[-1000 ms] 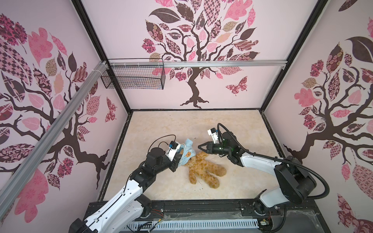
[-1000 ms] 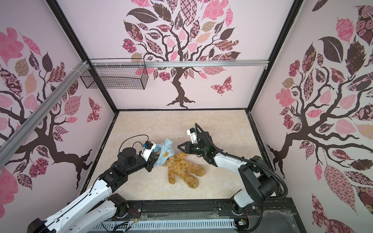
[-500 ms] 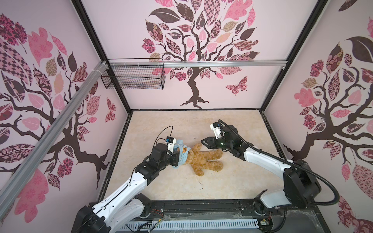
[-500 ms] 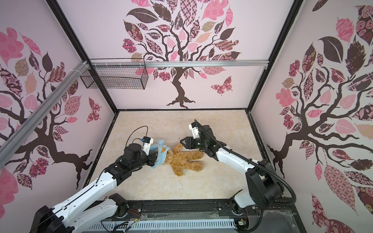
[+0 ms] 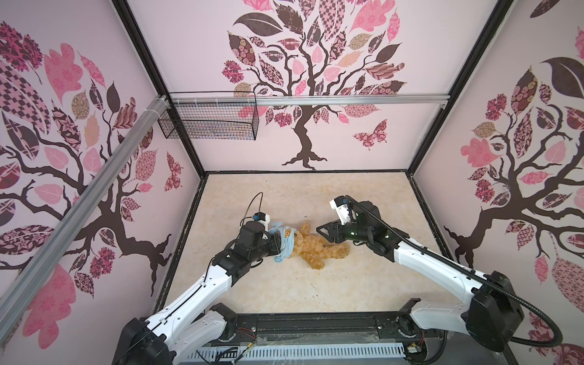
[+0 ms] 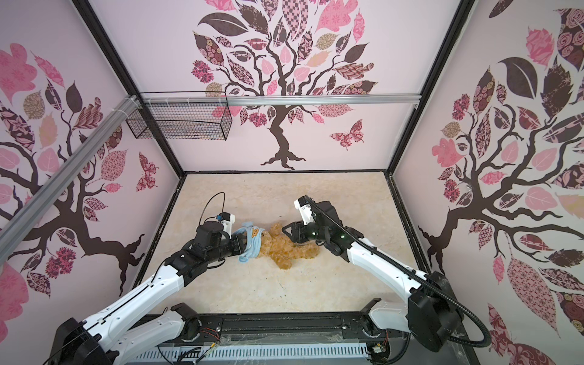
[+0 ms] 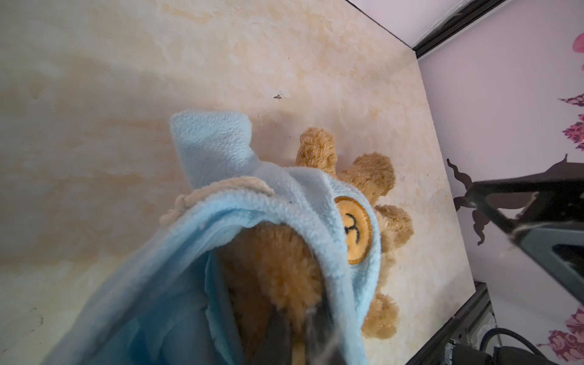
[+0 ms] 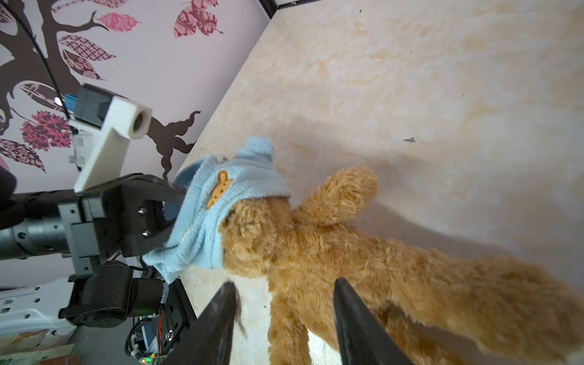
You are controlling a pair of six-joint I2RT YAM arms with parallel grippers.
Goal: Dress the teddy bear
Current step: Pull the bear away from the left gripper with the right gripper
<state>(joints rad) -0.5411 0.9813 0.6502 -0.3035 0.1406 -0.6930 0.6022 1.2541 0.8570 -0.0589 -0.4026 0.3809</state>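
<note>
Bear (image 5: pixel 319 249) lies flat on table (image 5: pixel 347 284), a bit L of centre, long axis running L–R in both top views: head to the L, legs to the R. Blue shirt (image 5: pixel 284 241) w/ orange bear patch covers its head only. L gripper (image 5: pixel 275 246) is pinched tight on bear fur at the head end. R gripper (image 8: pixel 284 284) is approx. half open, jaws above the bear, gripping nothing; contact w/ fur unclear.
</note>
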